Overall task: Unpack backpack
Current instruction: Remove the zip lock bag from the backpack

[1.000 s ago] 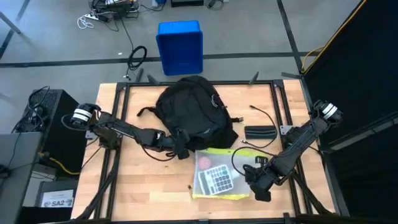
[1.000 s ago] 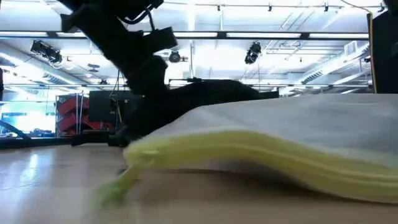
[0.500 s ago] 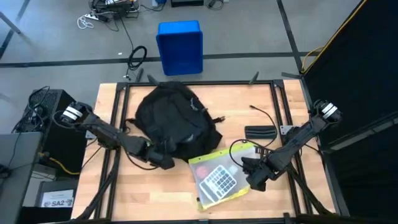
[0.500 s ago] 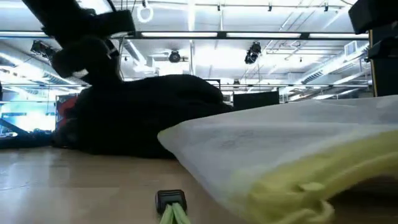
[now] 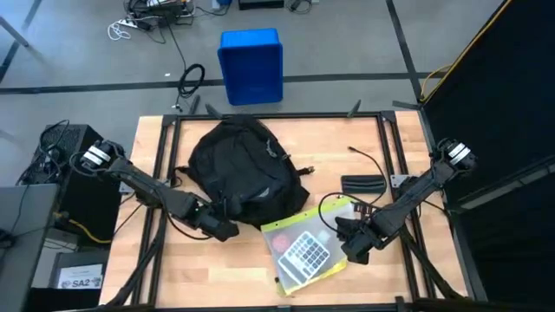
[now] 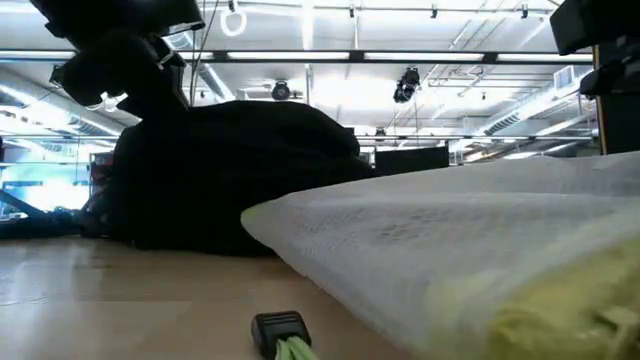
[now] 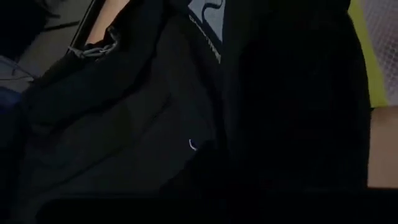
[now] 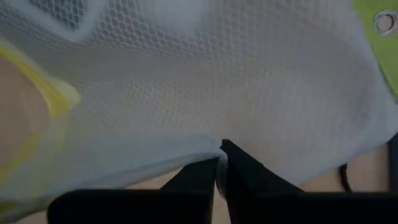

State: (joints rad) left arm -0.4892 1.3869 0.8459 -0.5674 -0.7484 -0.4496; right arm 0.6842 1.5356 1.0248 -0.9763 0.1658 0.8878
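Black fabric backpack lies touching the left hand; whether its fingers hold it is unclear.

White mesh of a pouch fills nearly the whole view, with a yellow edge along one side and a yellow-green corner bearing a small metal ring. The right gripper has its two dark fingers closed together, pinching the pouch's lower edge. Bare wooden table shows beside the yellow edge.
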